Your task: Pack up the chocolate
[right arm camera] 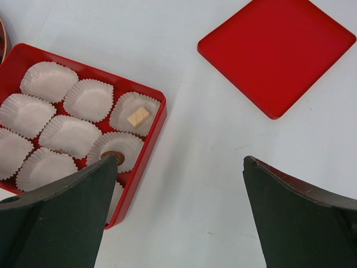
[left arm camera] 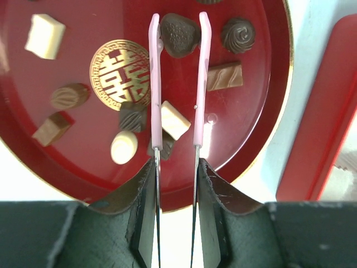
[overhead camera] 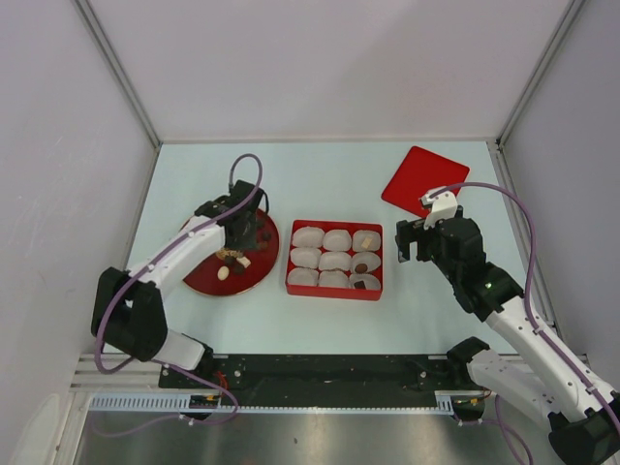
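Several chocolates, dark, tan and cream, lie on a round red plate, which also shows in the left wrist view. My left gripper hovers over the plate, shut on the pink-tipped tongs. The tong tips stand on either side of a dark heart-shaped chocolate, close against it. A red box of white paper cups holds a tan cube and a brown round sweet in its right column. My right gripper is open and empty, above the table right of the box.
The red square lid lies flat at the back right. White enclosure walls stand on three sides. A cream cube lies between the tong arms, lower down.
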Motion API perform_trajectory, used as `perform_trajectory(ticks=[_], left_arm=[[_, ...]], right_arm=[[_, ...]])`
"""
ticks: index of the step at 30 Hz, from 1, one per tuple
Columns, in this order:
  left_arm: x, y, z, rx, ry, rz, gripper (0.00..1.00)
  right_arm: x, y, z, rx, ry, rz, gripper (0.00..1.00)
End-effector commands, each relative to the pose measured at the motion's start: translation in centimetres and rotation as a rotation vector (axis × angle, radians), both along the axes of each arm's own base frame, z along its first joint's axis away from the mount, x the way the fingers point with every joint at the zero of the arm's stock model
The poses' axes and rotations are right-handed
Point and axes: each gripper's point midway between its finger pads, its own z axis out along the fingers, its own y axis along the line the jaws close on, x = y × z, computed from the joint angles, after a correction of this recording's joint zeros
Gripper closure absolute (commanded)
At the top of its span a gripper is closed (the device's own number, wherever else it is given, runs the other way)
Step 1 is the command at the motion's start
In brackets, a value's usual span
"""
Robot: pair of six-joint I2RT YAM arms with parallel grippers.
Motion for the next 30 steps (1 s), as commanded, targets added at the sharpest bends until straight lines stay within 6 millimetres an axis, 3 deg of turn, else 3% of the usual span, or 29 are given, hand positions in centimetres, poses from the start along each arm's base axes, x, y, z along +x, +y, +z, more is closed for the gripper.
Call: perform_trajectory(ticks=[1, 3, 9, 15, 23, 30], left_arm=[[0.6, 0.6, 4.2, -0.009, -0.107, -0.005, 0.97], [0.4, 0.1, 4.5, -0.028, -0.108, -0.043, 0.97], [-0.2, -2.1, 8.1, -0.101, -0.201, -0.252, 0.97], [-2.3, -6.4, 11.2, -0.166, -0.266, -0.527, 0.96], [-5.9, -12.4, 11.2, -0.241, -0.254, -0.855, 0.95], [-8.5, -16.0, 9.9, -0.297, -0.18, -1.029, 0.95]], right_arm=[[0.2, 0.0, 1.5, 0.021, -0.056, -0.006, 0.0], [0.2, 0.1, 1.6, 0.025, -0.058, -0.002, 0.0], [0.1, 0.1, 1.6, 0.026, -0.059, -0.002, 0.01], [0.1, 0.1, 1.6, 0.027, -0.058, 0.002, 0.0], [0.0, 0.1, 1.8, 0.031, -0.063, 0.004, 0.01], [-0.1, 0.1, 1.8, 0.031, -0.063, 0.005, 0.01]])
